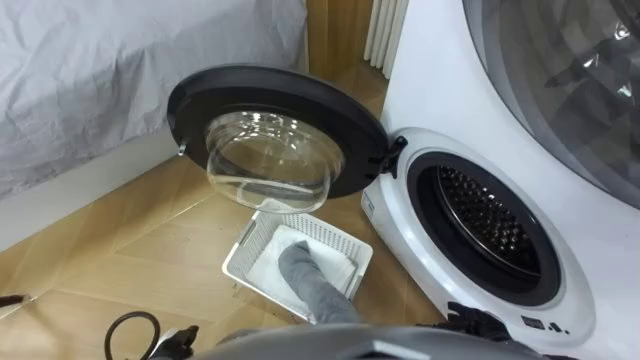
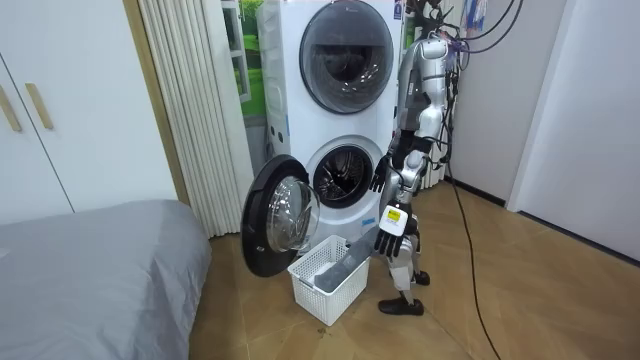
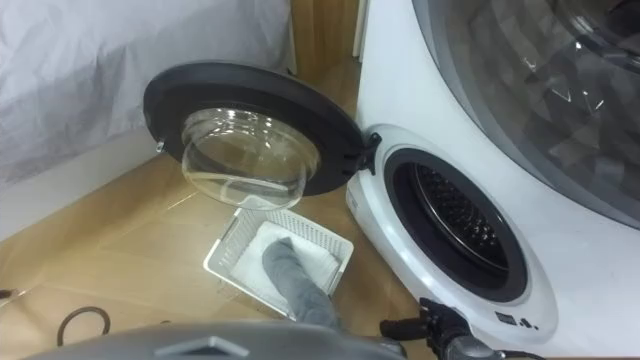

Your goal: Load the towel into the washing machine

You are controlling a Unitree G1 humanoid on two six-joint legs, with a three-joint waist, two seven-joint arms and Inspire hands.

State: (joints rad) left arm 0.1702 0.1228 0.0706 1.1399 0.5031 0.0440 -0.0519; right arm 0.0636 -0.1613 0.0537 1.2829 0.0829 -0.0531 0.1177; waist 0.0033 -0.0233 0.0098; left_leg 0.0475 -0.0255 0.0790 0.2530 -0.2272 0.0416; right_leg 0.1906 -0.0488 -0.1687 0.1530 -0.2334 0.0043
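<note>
Room view: the robot stands right of the open washing machine [image 2: 310, 160]. Its left hand [image 2: 387, 235] hangs clear of the raised end of the grey towel [image 3: 285, 268], which trails into the white basket [image 3: 318, 230] on the floor. Its fingers are open, not grasping. The right hand [image 3: 445, 322], near the drum, is equally open.

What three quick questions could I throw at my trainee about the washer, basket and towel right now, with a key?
1. True or false: the lower washing machine door is shut.
2. Where is the grey towel? A) in the drum B) in the white basket, hanging over its rim C) on the bed
3. In the eye views, on which side of the opening is the door hinged?
Key: 1 false, it stands wide open; 2 B; 3 the left.
</note>
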